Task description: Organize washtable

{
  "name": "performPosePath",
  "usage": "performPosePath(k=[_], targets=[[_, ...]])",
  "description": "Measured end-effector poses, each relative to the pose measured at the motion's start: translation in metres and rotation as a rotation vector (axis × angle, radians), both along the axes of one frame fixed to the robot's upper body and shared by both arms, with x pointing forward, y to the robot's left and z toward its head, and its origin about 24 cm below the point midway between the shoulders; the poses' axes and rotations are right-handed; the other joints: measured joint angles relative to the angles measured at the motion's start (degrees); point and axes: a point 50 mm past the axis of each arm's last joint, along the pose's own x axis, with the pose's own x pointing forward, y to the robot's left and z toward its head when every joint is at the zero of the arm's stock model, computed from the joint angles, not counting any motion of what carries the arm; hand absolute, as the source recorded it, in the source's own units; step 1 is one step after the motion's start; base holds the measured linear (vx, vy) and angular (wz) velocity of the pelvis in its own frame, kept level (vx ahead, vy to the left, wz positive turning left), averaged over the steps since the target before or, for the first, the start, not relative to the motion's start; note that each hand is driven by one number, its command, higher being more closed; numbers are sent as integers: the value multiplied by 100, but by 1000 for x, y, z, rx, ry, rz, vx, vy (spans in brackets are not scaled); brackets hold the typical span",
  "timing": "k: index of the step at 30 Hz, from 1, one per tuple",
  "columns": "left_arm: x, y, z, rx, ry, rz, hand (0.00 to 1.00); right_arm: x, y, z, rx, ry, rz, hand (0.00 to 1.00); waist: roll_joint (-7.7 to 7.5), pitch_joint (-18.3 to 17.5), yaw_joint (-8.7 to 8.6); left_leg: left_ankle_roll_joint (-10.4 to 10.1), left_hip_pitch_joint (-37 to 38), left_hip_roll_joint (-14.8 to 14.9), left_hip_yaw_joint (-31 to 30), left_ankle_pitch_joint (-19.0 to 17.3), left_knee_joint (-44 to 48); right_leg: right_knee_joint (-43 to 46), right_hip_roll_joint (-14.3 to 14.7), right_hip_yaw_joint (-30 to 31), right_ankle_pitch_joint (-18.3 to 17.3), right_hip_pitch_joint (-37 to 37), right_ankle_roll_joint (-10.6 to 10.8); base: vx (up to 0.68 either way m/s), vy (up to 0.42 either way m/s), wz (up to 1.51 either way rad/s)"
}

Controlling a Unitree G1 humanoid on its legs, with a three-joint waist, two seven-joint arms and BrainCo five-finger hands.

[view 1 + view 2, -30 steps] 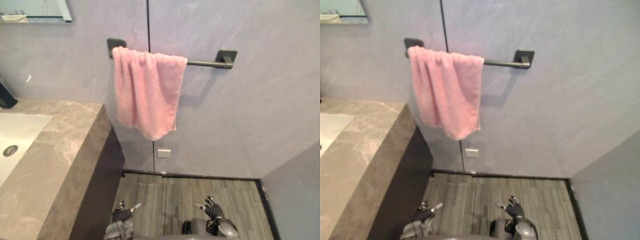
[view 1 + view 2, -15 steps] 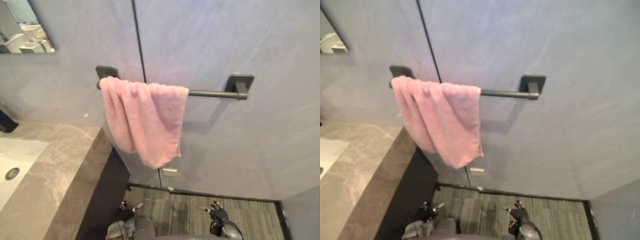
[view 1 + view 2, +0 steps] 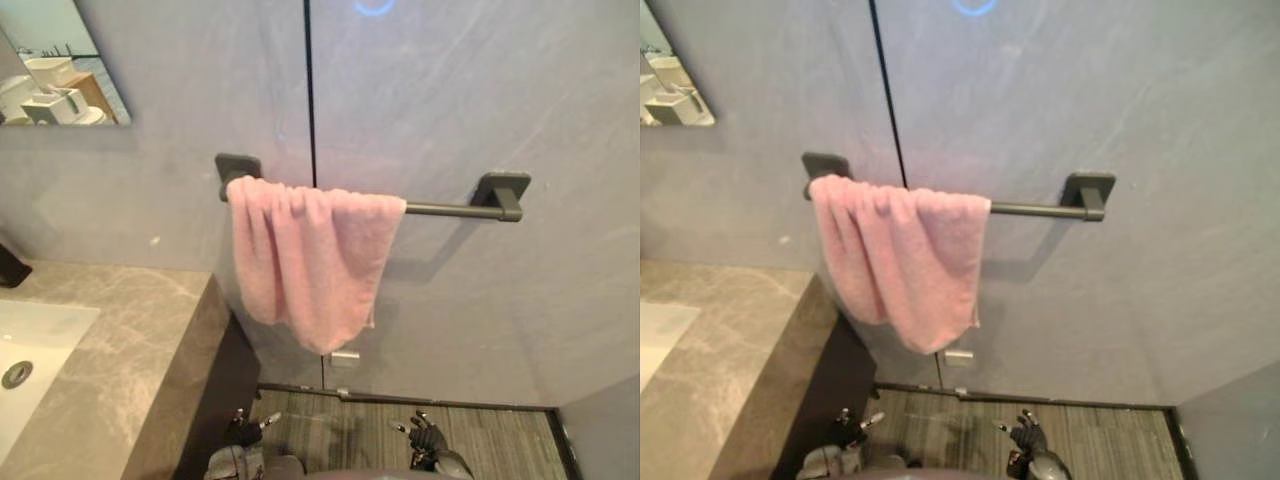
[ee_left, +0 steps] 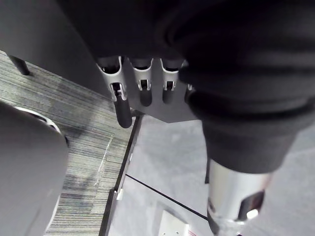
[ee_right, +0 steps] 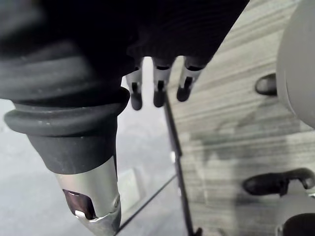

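A pink towel (image 3: 310, 255) hangs folded over the left part of a dark wall rail (image 3: 455, 209). To its left runs the grey stone washtable (image 3: 110, 350) with a white basin (image 3: 25, 355) sunk in it. Both my hands hang low over the floor, far below the towel: my left hand (image 3: 246, 432) near the washtable's dark side, my right hand (image 3: 428, 436) further right. In the wrist views the left hand's fingers (image 4: 123, 105) and the right hand's fingers (image 5: 157, 91) hang straight and hold nothing.
A mirror (image 3: 55, 70) on the wall above the washtable reflects white items. A dark tap part (image 3: 12, 268) stands at the basin's back. A small white wall plate (image 3: 346, 358) sits under the towel. Striped grey floor (image 3: 480, 430) lies below; a wall closes the right side.
The whole picture has shifted: the camera tilted up and swung, so the rail and towel sit lower and the mirror shows more. Both hands stay hanging low, unchanged.
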Motion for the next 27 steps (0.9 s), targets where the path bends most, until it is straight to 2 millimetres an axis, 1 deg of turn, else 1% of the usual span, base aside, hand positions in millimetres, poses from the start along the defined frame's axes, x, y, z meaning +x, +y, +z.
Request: performPosePath(k=[1,2,6,8,9,11,13,15,16,18,19,22,23,24,27], targets=[[0,0,0,3,1,-4,0,-1,-2,0,-7,4,0,0,-8,3,0,4,114,-55,-61,154,-258,-69,-16,-20,30,58,11,-116,-10,15],[0,0,0,4,1,-4,0,-2,-3,0,-8,4,0,0,-8,3,3,0,136,-62,-67,186,-307,-77,-17,-27,32,64,9,-146,-15,15],[2,-3,1,22,-10,-24,0,-3,-10,0,-30,2,-1,0,10,17,-45,-12,376,-191,-265,716,-1136,-165,-70,-180,3,34,47,-168,-9,17],[1,-5,3,30,-26,-39,0,-4,-13,1,-41,-5,-3,0,5,17,-60,-7,494,-226,-376,855,-1424,-144,-81,-260,-34,45,27,-142,17,25],[4,-8,8,43,-66,-63,0,-5,-16,1,-53,-10,-8,0,24,14,-84,-4,491,-243,-449,891,-1505,-123,-81,-314,-53,45,56,-116,9,27],[11,-13,21,50,-161,-102,0,-8,-18,2,-68,-7,-9,0,10,15,-95,-4,461,-269,-504,890,-1505,-117,-72,-329,-70,40,82,-96,20,18],[25,-20,45,46,-312,-125,0,-12,-18,3,-76,-16,-2,0,28,38,-98,-3,426,-301,-568,888,-1505,-117,-75,-323,-95,35,118,-47,35,13],[41,-22,73,54,-466,-133,0,-14,-17,4,-82,-20,21,0,-23,51,-90,-3,410,-315,-581,888,-1501,-117,-77,-311,-115,33,133,-11,24,9],[45,-21,81,59,-506,-131,0,-14,-17,4,-82,-21,23,0,-36,53,-79,-2,411,-317,-579,888,-1495,-117,-77,-307,-117,34,135,0,0,0],[59,-20,105,76,-636,-129,0,-15,-13,4,-82,-20,55,0,-76,57,25,-2,402,-321,-564,887,-1440,-118,-84,-286,-121,33,141,30,14,-4],[61,-20,110,77,-658,-128,0,-15,-13,4,-84,-20,61,0,-83,53,27,-2,385,-321,-563,887,-1406,-118,-86,-286,-122,35,143,40,5,1],[71,-20,135,98,-776,-127,0,-17,-13,3,-95,-16,88,0,-100,47,28,18,282,-314,-557,863,-1202,-87,-92,-280,-123,32,127,55,-7,4],[75,-20,146,107,-825,-126,0,-17,-12,3,-95,-15,89,0,-168,7,23,-4,231,-306,-557,821,-1107,-80,-90,-278,-113,31,124,70,-18,4],[77,-20,155,134,-863,-133,0,-18,-12,3,-94,-12,89,0,-148,8,23,-7,181,-291,-553,740,-975,-74,-84,-271,-112,34,119,69,-21,2],[82,-20,171,183,-929,-141,0,-19,-13,3,-95,-10,90,0,-134,-2,23,-27,61,-224,-508,559,-641,-74,-42,-231,-121,52,97,58,-38,-9]])
